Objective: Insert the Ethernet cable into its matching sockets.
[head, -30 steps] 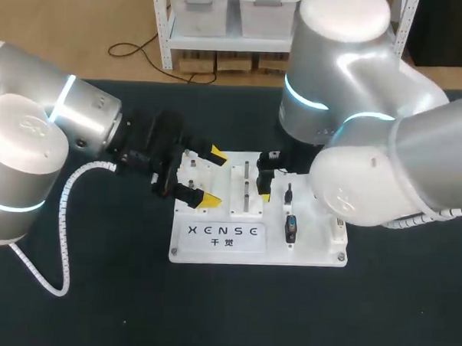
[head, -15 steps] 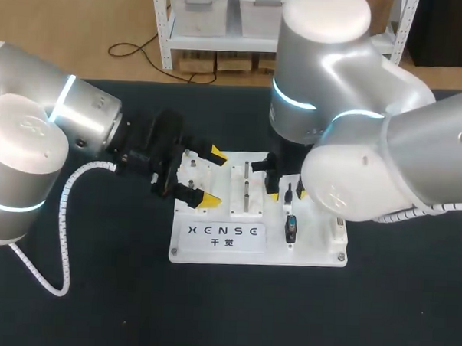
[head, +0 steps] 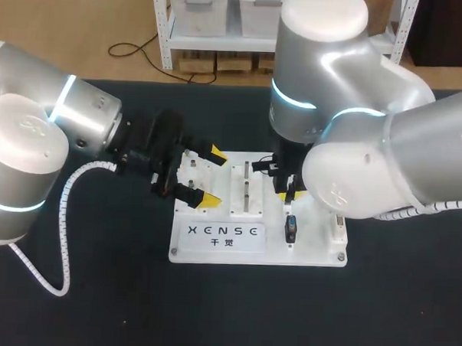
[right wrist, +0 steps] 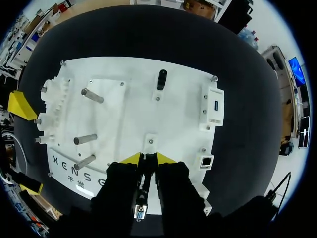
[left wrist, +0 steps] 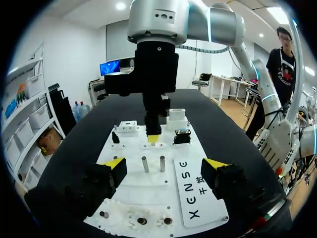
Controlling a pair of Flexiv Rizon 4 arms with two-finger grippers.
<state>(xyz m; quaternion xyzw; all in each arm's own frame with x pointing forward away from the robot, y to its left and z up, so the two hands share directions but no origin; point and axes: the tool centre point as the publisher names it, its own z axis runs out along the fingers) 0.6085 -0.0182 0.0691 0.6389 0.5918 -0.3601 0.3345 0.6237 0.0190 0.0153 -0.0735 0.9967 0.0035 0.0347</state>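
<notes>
**Right pincer grips the cable on the board**

Head view: on the black table point(head: 95, 290), the left pincer point(head: 209, 175) is released at the left edge of the white plastic socket board point(head: 320, 250). The right pincer point(head: 285, 192) is down at the far end of the short black Ethernet cable point(head: 291, 228).

Left wrist view: the left pincer point(left wrist: 164, 167) gapes wide over the board point(left wrist: 148, 193).

Right wrist view: the right pincer point(right wrist: 148, 157) is clenched on the cable point(right wrist: 140, 210), apart from the square Ethernet socket point(right wrist: 207, 160).
</notes>
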